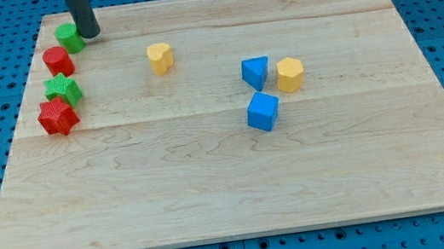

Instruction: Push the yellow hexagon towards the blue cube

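The yellow hexagon sits right of the board's middle. It sits just to the right of a blue triangular block. The blue cube lies just below and to the left of the hexagon, a small gap apart. My tip is at the board's top left, right beside a green block, far from the hexagon and the cube.
A yellow heart-shaped block lies left of centre near the top. On the left side stand a red cylinder, a green star and a red star. The wooden board rests on a blue pegboard.
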Tool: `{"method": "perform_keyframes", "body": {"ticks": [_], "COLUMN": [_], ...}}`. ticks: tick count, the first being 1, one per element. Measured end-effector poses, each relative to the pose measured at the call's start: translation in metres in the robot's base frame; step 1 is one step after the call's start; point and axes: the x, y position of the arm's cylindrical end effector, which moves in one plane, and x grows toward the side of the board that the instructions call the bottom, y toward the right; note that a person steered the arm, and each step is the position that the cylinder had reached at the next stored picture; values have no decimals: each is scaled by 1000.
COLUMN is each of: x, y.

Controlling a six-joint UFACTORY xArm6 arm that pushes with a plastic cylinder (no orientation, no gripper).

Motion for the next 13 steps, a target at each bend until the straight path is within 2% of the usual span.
{"method": "perform_keyframes", "body": {"ticks": [4, 7, 8, 10, 12, 13], "x": [-1, -21, -13, 2, 12, 29], "y": [-1, -1, 11, 108, 109, 130]}}
